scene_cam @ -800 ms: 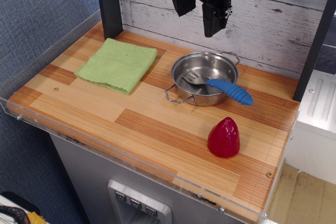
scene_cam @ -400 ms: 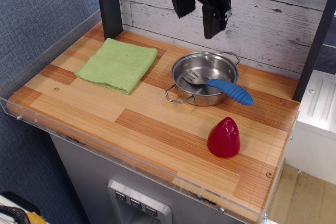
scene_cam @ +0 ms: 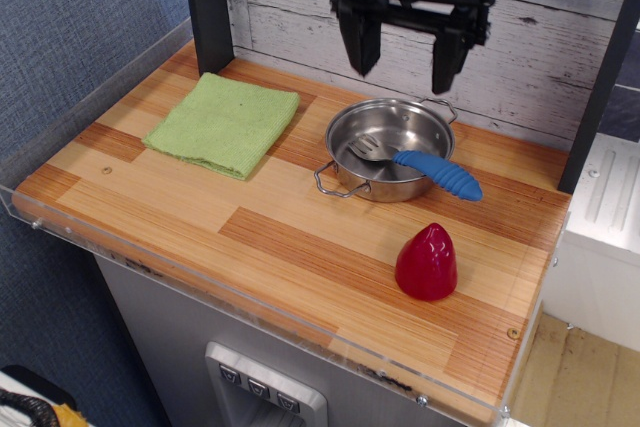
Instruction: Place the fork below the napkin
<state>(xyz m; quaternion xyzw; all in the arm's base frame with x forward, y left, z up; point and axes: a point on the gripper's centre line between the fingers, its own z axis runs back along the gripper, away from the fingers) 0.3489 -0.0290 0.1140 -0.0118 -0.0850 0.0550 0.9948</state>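
Starting nearest you: red cone-shaped toy (scene_cam: 426,263) at 5 o'clock, then the fork (scene_cam: 424,167), grey head in the steel pan (scene_cam: 385,142), blue handle over its rim. Napkin (scene_cam: 224,122) at 10 o'clock. Your gripper (scene_cam: 408,55) hangs above the pan, fingers spread.

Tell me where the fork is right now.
The fork lies across the steel pan right of table centre, grey head inside the pan, blue handle over its right rim. The open gripper hangs above; the napkin sits left.
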